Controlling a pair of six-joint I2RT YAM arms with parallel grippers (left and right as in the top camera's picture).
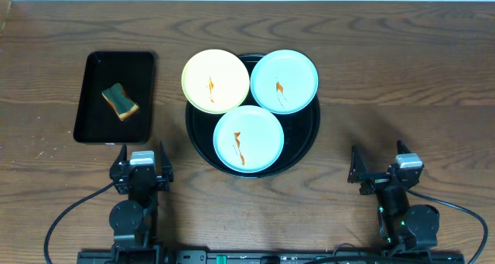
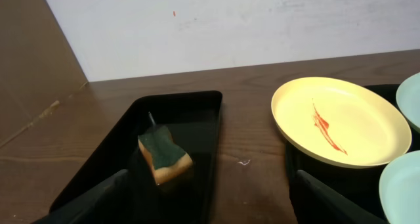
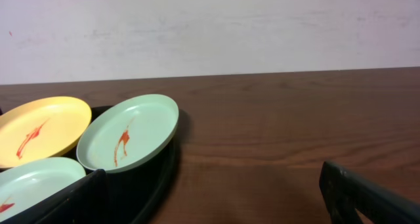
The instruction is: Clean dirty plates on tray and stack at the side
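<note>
Quick status from our setup: the round black tray (image 1: 311, 132) sits mid-table (image 1: 410, 63) with three dirty ones on it. The pale yellow plate (image 1: 215, 80) is at the far left, hanging a bit over the rim. The far blue plate (image 1: 285, 80) is right beside it, and the near blue plate (image 1: 247, 138) sits in front of both, edges crowding together. Each has an orange-brown smear in the middle.

Left of that, close by, is the rectangular black tray (image 1: 91, 123) with a sponge (image 1: 120, 101) in it, green side up.

Our left gripper (image 1: 142, 152) sits on the near side of the rectangular tray, jaws spread wide, nothing in them. Our right gripper (image 1: 377, 157) is off to the near right, also spread wide and empty, well apart from the plates.
</note>
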